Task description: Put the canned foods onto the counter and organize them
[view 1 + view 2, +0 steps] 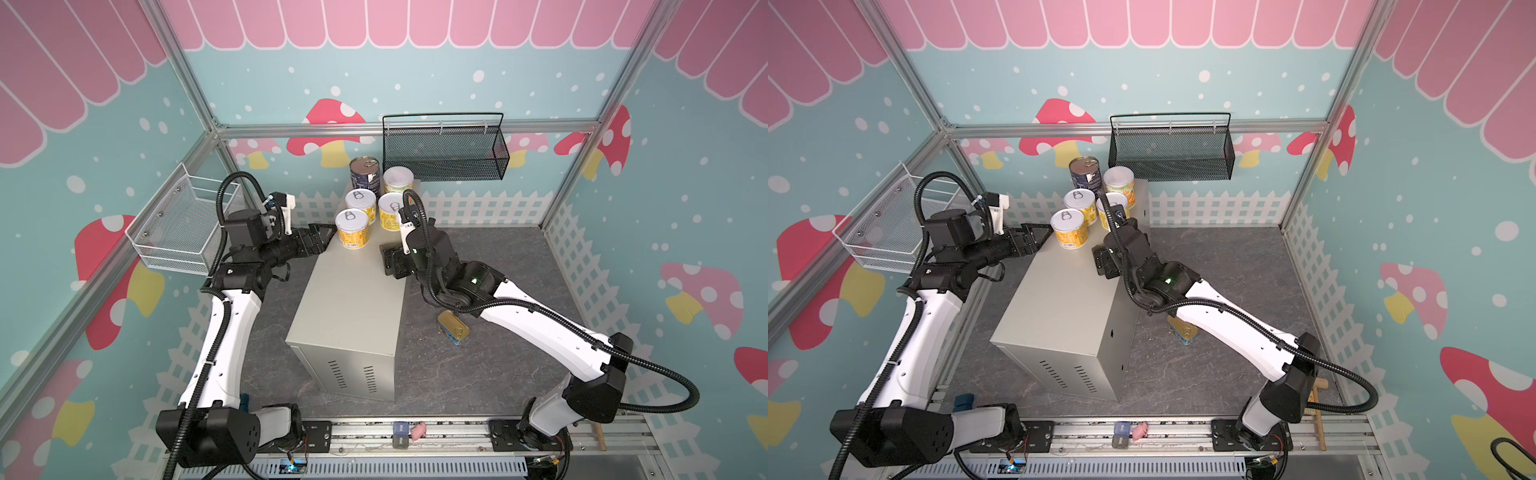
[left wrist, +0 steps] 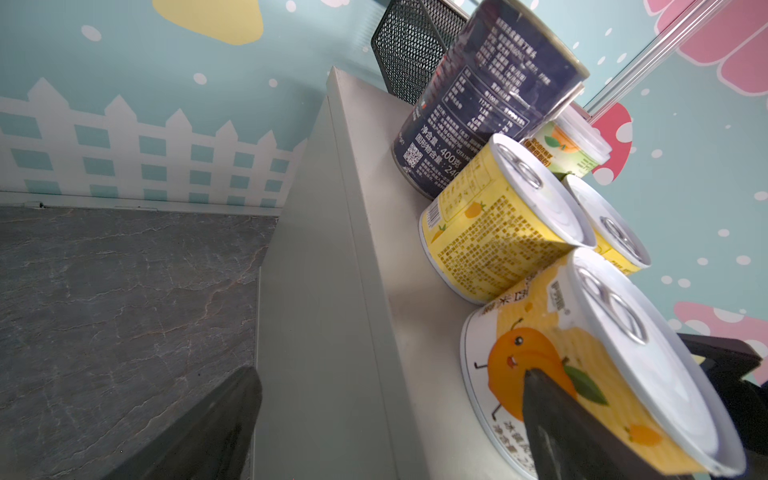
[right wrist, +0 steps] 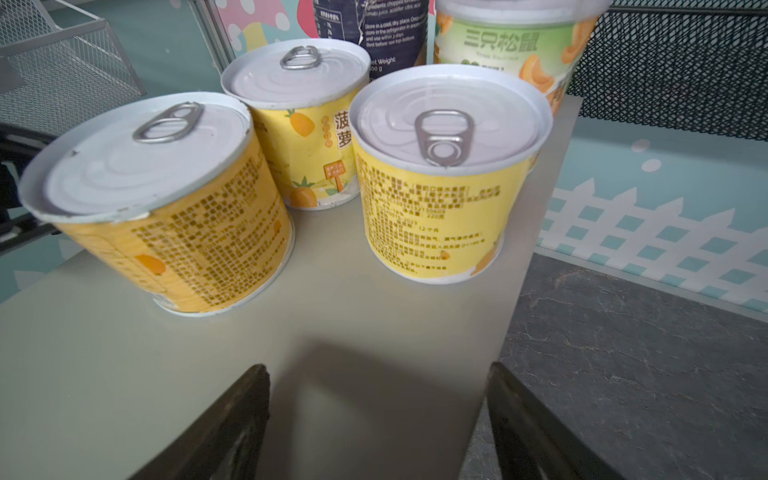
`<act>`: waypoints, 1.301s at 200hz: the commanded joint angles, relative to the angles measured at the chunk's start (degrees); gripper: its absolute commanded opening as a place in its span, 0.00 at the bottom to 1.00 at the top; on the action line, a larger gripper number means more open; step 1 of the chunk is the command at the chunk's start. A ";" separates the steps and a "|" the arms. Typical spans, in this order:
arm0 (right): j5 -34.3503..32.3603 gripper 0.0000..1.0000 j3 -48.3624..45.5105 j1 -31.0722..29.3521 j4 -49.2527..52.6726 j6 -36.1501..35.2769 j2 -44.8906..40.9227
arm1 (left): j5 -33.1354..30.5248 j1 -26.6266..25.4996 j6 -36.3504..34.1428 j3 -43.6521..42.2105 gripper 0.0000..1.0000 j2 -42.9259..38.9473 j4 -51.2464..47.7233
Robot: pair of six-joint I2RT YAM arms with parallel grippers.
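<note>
Standing upright in a tight cluster at the far end of the counter (image 1: 349,299) are five of the canned foods. The navy can (image 1: 365,173) and the white-lidded yellow can (image 1: 398,179) are at the back. The left short yellow can (image 1: 360,204) and the right short yellow can (image 1: 390,212) sit before them, and the front short yellow can (image 1: 352,232) is closest to the arms. The flat gold-topped tin (image 1: 454,328) lies off the counter, on the table (image 1: 478,374) just beside the counter's right side, partly under the right arm.

The counter is a long beige-grey metal box with vent slots on its near end face.

The left gripper (image 1: 328,237) hovers at the counter's left edge just beside the front short yellow can, jaws spread wide and grasping nothing. In the left wrist view one finger (image 2: 557,419) overlaps that can's label; contact cannot be told. The right gripper (image 3: 376,368) hangs over the counter's right edge, jaws apart and empty.

The table is dark grey with pale marbled veins. Teal walls printed with mushrooms, white dots, a picket fence and a pink scalloped awning enclose it inside aluminium frame bars. A black mesh basket (image 1: 444,151) hangs on the back wall just behind the cans. A white wire basket (image 1: 183,224) hangs on the left wall.
</note>
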State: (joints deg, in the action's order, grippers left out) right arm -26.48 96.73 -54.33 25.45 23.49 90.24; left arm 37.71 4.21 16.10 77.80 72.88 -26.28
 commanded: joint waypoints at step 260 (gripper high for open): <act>7.58 0.99 -16.71 17.01 19.87 7.56 -15.33 | -4.75 4.15 1.57 1.97 0.99 -7.08 -8.69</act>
State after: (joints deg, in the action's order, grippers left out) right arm -23.22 85.43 -38.96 42.15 29.85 74.89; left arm 30.26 8.23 16.71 77.84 66.32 -33.61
